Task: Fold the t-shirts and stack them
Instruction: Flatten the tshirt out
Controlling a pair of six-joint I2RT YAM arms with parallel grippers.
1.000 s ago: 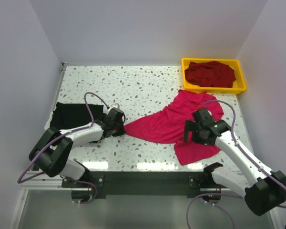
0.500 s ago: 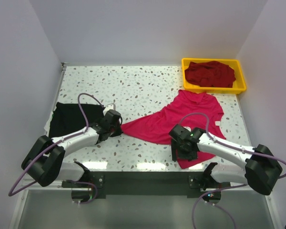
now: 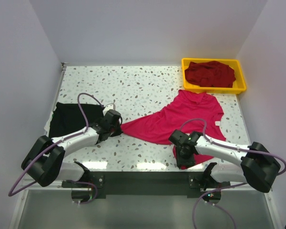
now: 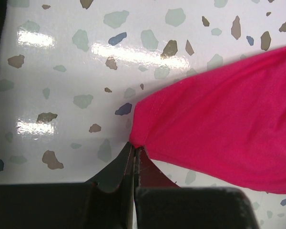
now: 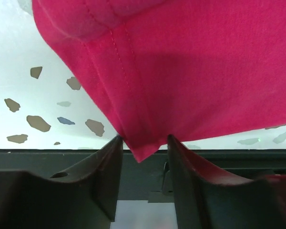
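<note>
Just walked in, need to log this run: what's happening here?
Two arms are working the pink-red t-shirt, lying unfolded on the speckled table. The left gripper has its fingers shut on the shirt's left tip. The right gripper is open at the near edge, fingers straddling a hem corner, not yet gripping. A black t-shirt lies at the left; a maroon t-shirt sits crumpled in the yellow tray, far right.

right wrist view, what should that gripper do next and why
Probably close the right gripper: it is open with the pink shirt's hem corner lying between its fingers, while the left gripper is shut on another corner. With both held, the shirt could be spread.
</note>
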